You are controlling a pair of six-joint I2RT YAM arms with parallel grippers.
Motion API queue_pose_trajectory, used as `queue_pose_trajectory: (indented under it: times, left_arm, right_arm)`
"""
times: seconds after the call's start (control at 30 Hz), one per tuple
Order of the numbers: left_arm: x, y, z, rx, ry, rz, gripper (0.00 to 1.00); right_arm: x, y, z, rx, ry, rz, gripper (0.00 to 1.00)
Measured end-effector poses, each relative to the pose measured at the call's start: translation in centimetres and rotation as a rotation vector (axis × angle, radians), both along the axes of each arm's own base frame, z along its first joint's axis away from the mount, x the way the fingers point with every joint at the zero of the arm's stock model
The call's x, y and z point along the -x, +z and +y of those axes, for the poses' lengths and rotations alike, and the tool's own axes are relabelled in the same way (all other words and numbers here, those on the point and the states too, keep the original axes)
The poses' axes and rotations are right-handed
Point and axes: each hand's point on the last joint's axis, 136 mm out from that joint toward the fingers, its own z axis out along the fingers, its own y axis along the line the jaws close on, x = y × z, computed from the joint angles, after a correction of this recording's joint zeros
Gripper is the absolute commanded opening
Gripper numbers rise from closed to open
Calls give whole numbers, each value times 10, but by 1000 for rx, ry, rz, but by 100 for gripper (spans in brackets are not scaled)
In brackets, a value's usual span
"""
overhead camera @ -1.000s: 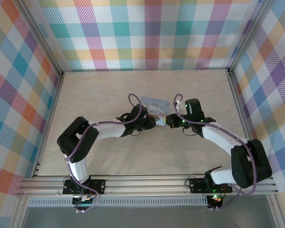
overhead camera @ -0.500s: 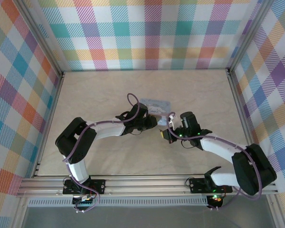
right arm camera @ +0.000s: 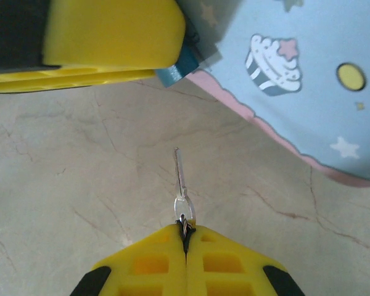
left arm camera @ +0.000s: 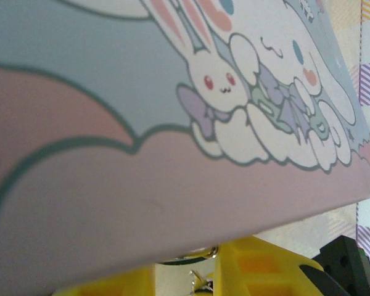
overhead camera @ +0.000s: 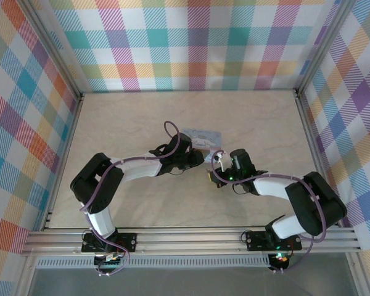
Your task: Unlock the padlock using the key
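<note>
Marbled tabletop (right arm camera: pixel 80 185) now separates key (right arm camera: pixel 180 179) from padlock (right arm camera: pixel 176 71): my right claw (right arm camera: pixel 186 237), shut on the key, has backed off from my left claw (left arm camera: pixel 191 271), which narrowly pinches the padlock ahead beside the tin (right arm camera: pixel 308 92), so I must re-aim.

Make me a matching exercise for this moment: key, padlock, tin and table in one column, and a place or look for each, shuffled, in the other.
Things:
1. key
2. padlock
3. tin
4. table

Descriptions:
A. pale blue with a cartoon print
B. beige, marbled
C. pinched in the right hand, blade pointing away from it
D. blue corner poking out beside the left hand, next to the tin

Pairs: 1-C, 2-D, 3-A, 4-B
</note>
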Motion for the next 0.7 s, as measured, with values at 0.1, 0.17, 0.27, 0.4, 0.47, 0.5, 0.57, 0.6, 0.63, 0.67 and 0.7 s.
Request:
queue_pose_trajectory:
  times: [0.1,0.17,0.27,0.4,0.47,0.5,0.57,0.6,0.63,0.67,0.7]
  left_arm:
    - [1,-1,1,-4,4,11,24]
    - [2,-1,2,-4,6,15,24]
    - [2,-1,2,-3,6,14,24]
    - [2,-1,2,-2,8,16,23]
    - [2,-1,2,-2,8,16,23]
    - [2,-1,2,-2,8,16,23]
    - [2,0,2,-2,8,15,23]
    - [2,0,2,-1,8,15,23]
    - [2,0,2,-1,8,14,22]
    - [2,0,2,-1,8,14,22]
    - [2,0,2,-1,8,15,23]
  right_arm:
    - [-3,-2,1,1,0,-10,0]
    - [-5,-1,2,-5,2,-18,0]
    - [-5,-1,3,-10,7,-25,0]
    - [-5,1,5,-17,13,-30,0]
    - [-5,1,5,-19,15,-29,0]
    - [-5,2,5,-21,16,-28,0]
    - [-4,2,6,-24,20,-27,0]
    - [-4,2,6,-25,20,-28,0]
    - [-5,2,6,-26,20,-29,0]
    - [-5,3,6,-26,20,-30,0]
    - [-5,3,7,-27,20,-31,0]
